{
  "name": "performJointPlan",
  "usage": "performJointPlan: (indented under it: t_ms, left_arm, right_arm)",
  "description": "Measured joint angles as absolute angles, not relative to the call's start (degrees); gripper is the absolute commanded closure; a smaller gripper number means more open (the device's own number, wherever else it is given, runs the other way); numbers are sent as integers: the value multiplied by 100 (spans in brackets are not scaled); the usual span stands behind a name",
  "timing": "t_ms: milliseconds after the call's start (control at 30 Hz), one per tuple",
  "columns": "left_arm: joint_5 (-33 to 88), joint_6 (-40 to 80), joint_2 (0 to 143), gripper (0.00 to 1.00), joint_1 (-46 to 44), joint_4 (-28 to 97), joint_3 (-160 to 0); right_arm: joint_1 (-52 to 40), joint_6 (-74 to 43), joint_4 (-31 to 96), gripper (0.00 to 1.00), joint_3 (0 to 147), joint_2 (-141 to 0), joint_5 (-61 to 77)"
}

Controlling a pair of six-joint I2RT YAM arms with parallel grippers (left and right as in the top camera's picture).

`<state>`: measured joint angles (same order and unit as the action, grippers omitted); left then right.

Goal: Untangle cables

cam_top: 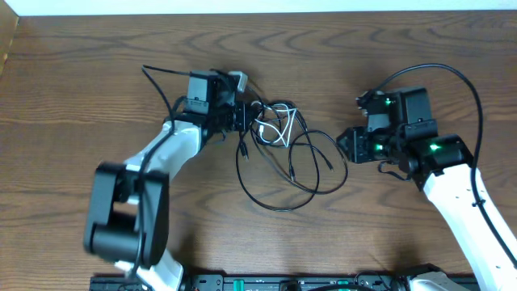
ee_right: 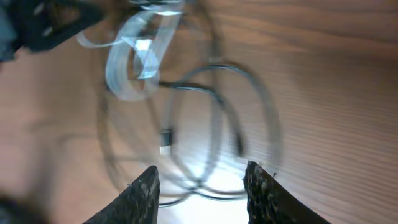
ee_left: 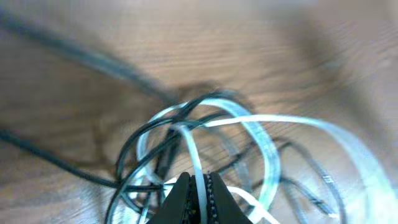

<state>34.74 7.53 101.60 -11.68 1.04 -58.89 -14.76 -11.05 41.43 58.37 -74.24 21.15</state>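
Note:
The cables lie in a tangle at the table's middle: a white cable (cam_top: 275, 129) looped in a small coil, and thin black cables (cam_top: 279, 208) spreading in loose loops toward the front. My left gripper (cam_top: 250, 120) sits at the tangle's left edge. In the left wrist view it (ee_left: 199, 178) is shut on a strand of the white cable (ee_left: 261, 140), with black loops (ee_left: 134, 140) around it. My right gripper (cam_top: 343, 145) hovers just right of the loops, open, its fingers (ee_right: 146, 190) apart with nothing between them. Beyond them lie the black loops (ee_right: 249, 78) and the white coil (ee_right: 134, 56).
A thicker black cable (cam_top: 452, 77) arcs over my right arm. Another (cam_top: 157, 77) trails behind my left arm. The wooden table (cam_top: 81, 65) ends at a pale wall along the top. A black equipment strip (cam_top: 283, 283) runs along the front edge.

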Motion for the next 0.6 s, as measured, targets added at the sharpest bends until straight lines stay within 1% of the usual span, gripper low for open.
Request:
performJointPlan:
  t_ms: [67,200,333,433,600]
  left_arm:
    - [3535,768,9782,93,-1168,104,-5889]
    - [3592,788,9159,93,-1168,108,-5889]
    - [3612,934,8733,93,-1168,121,-5889]
    - [3614,1039,8536,93,-1168,130,-5889]
    - [3721,1085,8208,93,-1168,139,-5889]
  right_arm:
    - [-1697,-1103,3953,59,5837,-7424,2519]
    - [-2058,-1127,3736,59,5837,-7424,2792]
    - [-2416,-1435,3673,60,5837,-7509,2362]
    - [-2530,-1634,3568,61,5837,-7841,2034]
    - [-2641,-1789,2965,61,5837,-8611,1811]
